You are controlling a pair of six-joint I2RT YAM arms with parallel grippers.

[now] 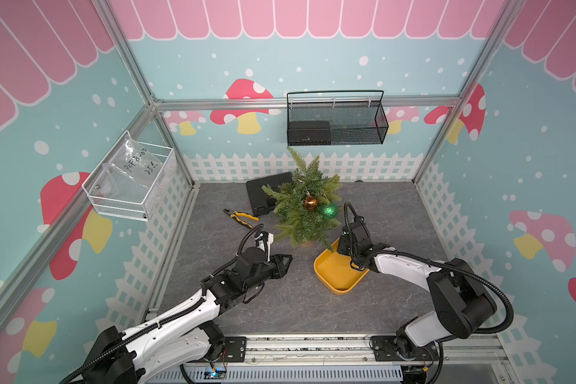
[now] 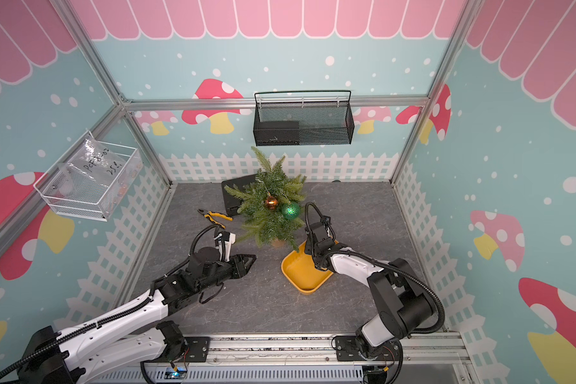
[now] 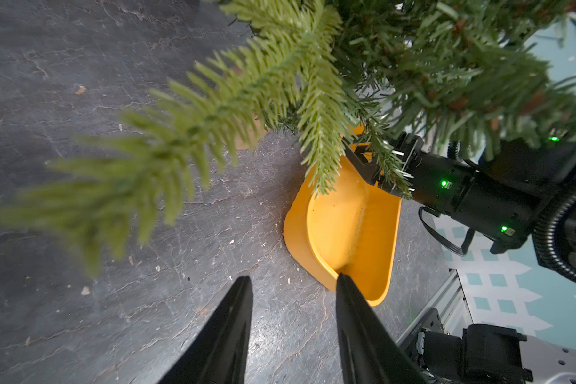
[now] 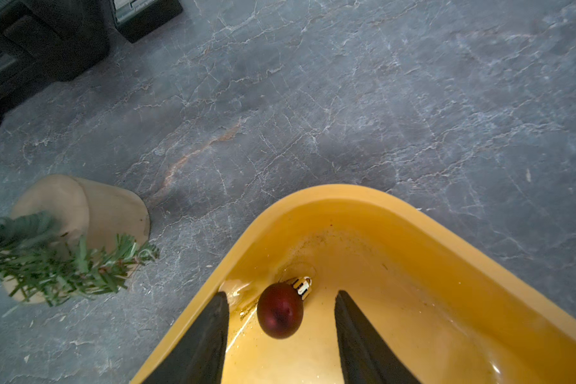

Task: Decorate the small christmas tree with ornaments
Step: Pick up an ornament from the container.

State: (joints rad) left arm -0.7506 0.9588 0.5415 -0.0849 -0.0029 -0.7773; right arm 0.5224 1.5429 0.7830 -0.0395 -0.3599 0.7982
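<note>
The small christmas tree (image 1: 305, 206) stands upright at the back middle of the table on a pale wooden base (image 4: 90, 212). Two ornaments hang on it: a copper-orange ball (image 1: 310, 202) and a glittery green ball (image 1: 328, 210). A third, a small dark red ball (image 4: 280, 312) with a gold cap, lies in the far corner of the yellow tray (image 1: 336, 276). My right gripper (image 4: 281, 293) is down in that corner, open, with a finger on each side of the red ball and not touching it. My left gripper (image 3: 293, 282) hovers open and empty left of the tray.
Yellow-handled pliers (image 1: 241, 216) and a black box (image 1: 266, 194) lie left of and behind the tree. A black wire basket (image 1: 336, 123) hangs on the back wall. On the left wall is a white one (image 1: 130, 179). Low tree branches (image 3: 213, 126) overhang the tray's far end.
</note>
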